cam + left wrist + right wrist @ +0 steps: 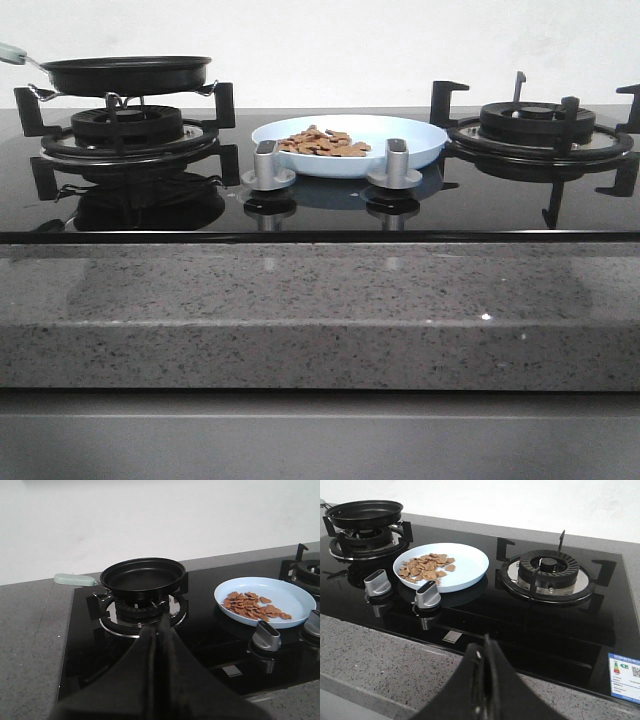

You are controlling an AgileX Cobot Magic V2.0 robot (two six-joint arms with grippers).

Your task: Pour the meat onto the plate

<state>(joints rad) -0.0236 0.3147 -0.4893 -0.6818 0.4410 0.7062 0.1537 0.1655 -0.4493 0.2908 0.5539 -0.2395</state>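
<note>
Spanning the scene, a black glass hob (pixel 480 205) sits in a speckled grey counter (pixel 320 310), a cast burner (pixel 540 125) on its right side and another (pixel 125 130) on its left. Resting on the left burner is a black frying pan (pixel 142 575) with a pale handle (pixel 74 579), its inside showing bare. Between the burners lies the plate (pixel 420 150), pale blue and shallow, just behind two silver knobs (pixel 267 165). The meat (pixel 322 142) is heaped on the plate, toward the side nearer the pan, so the pour looks complete.

Neither arm shows in the front view. The left gripper (pixel 159 630) hangs back from the pan with its fingers pressed together on nothing; the right gripper (pixel 485 652) hovers over the counter edge near the knobs, likewise closed and empty.

Judging by look, the chunks are light, dry and loose, apt to slide and scatter if the dish tilts. The plate seems stiff, smooth and breakable; its raised rim on the bare side away from the meat offers the likeliest hold, kept level.
</note>
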